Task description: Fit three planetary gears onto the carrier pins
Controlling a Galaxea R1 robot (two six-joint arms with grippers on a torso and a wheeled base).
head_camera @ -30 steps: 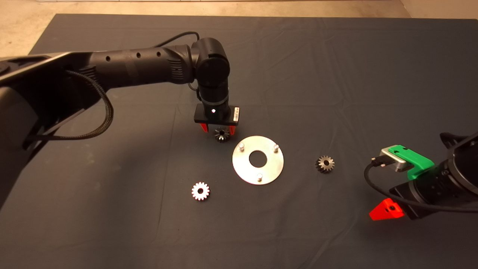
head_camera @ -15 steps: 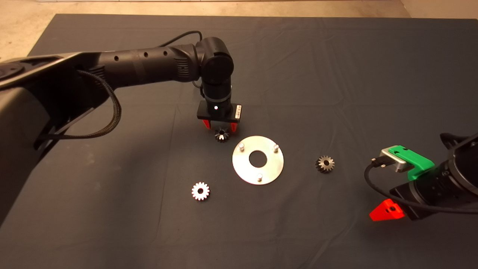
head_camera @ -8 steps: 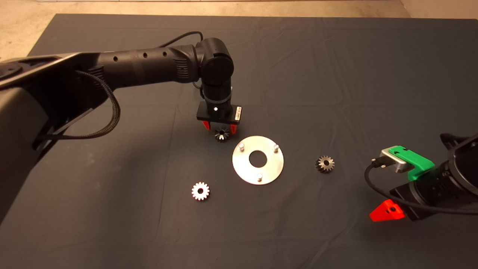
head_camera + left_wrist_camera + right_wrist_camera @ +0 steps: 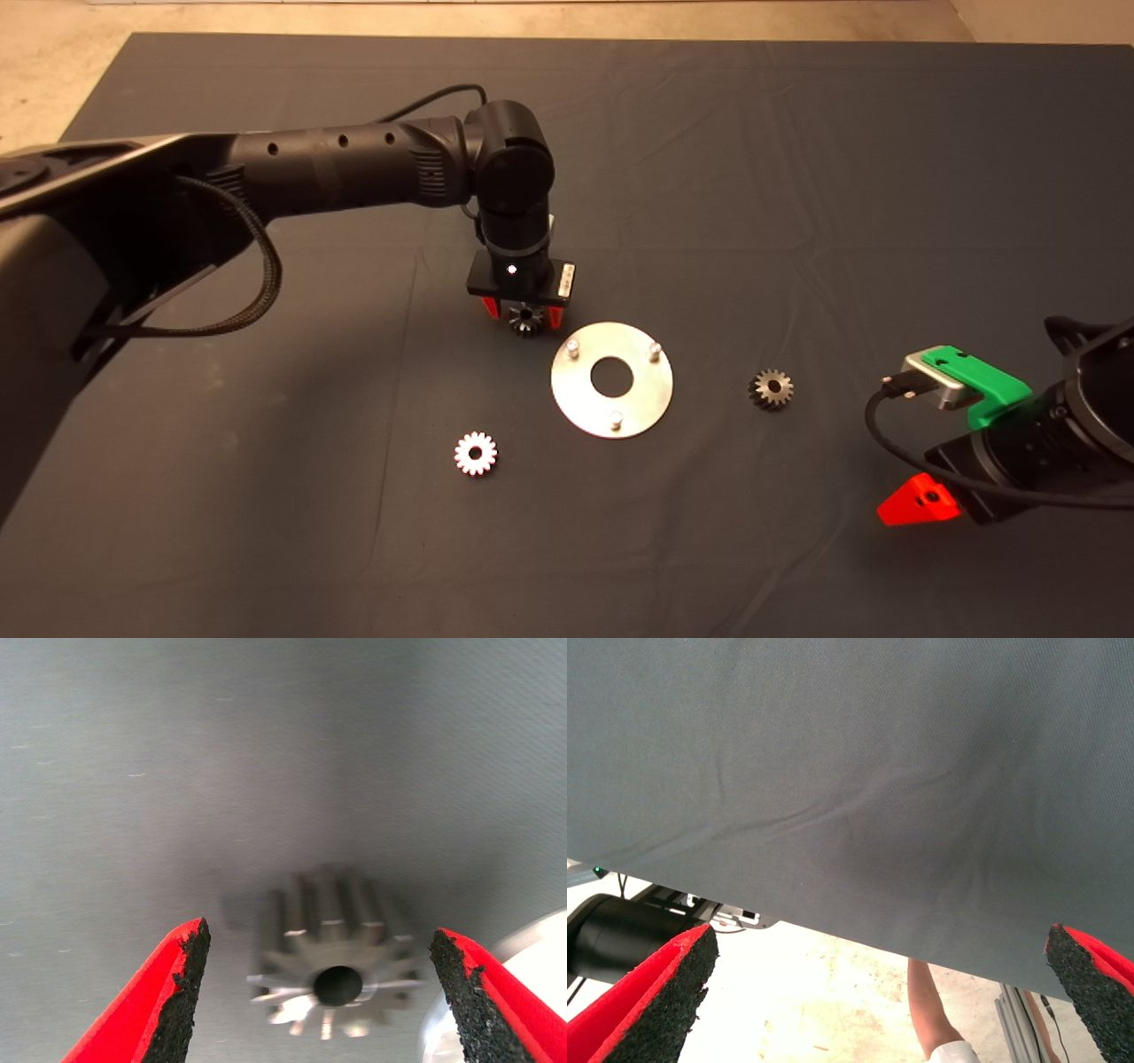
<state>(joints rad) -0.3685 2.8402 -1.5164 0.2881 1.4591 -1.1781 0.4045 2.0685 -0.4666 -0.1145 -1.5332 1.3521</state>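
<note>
Left gripper is low over the first planetary gear, fingers spread wide on either side with gaps to the teeth, so nothing is held; the gear lies on the mat just beside the carrier plate, whose three pins are all bare, w/ the 2nd gear and 3rd gear lying apart from the plate. Step looks like pick #1 of 3: next needs closing squarely across the teeth, lifting, then lining the bore over a pin. Left wrist view shows the pads clear of the gear, partly hidden under the wrist in head view; right gripper is parked lower right, wide open.
</note>
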